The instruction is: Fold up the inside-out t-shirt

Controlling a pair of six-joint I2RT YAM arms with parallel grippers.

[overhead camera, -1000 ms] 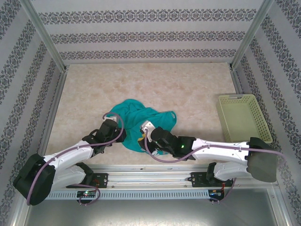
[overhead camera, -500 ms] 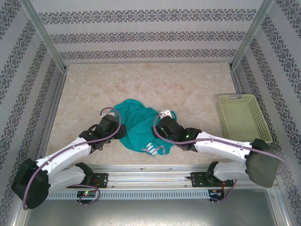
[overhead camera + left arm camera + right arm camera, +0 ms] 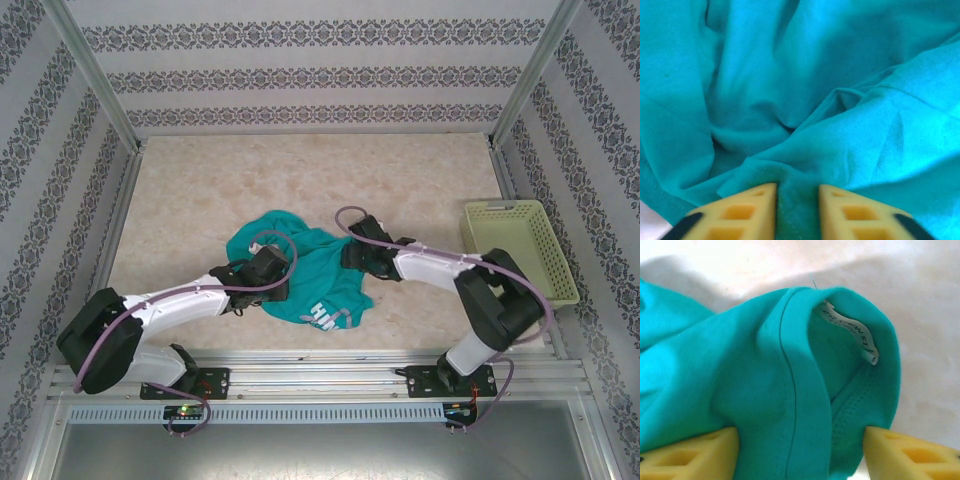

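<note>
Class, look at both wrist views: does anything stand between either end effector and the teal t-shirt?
Nothing visible does. The left end effector straddles a fold of the teal-green soft cloth t-shirt; the right end effector straddles its collar, cloth between the fingers.

White arm links with black joints, looped purple cables, and what look like ribbed yellow fingers (image 3: 905, 452).

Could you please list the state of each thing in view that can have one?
T-shirt: crumpled in a heap, not folded.
Neck tag: exposed, sticking out.
Left gripper: fingers straddling a shirt fold.
Right gripper: fingers straddling bunched collar cloth.
Basket: empty.
</note>
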